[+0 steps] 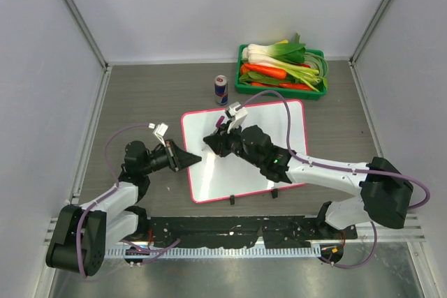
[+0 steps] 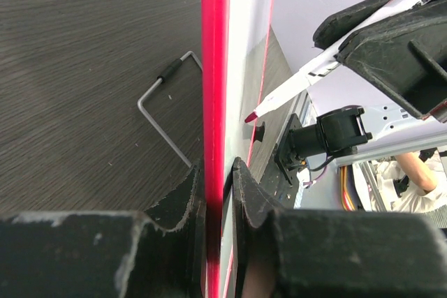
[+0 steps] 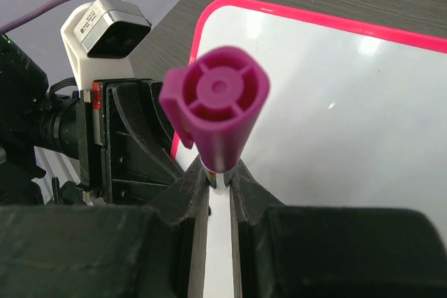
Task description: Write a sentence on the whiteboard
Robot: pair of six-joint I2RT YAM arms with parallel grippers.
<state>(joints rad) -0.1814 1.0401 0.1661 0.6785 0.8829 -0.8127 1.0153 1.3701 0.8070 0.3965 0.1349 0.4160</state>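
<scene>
The whiteboard (image 1: 265, 130), white with a thin pink-red frame, lies in the middle of the table. I see no sentence on its face. My left gripper (image 1: 195, 160) is shut on the board's left edge; in the left wrist view (image 2: 215, 172) the pink frame (image 2: 215, 68) runs between the jaws. My right gripper (image 1: 208, 143) is shut on a marker (image 3: 216, 106) with a white barrel and a magenta end, over the board's left part. The marker's pink tip (image 2: 249, 117) is right at the board's face; I cannot tell if it touches.
A green crate (image 1: 241, 88) of vegetables stands at the back right, and a drink can (image 1: 221, 89) to its left behind the board. A bent wire stand (image 2: 167, 113) shows behind the board. Two black feet (image 1: 232, 199) sit at the board's near edge. Grey walls enclose the table.
</scene>
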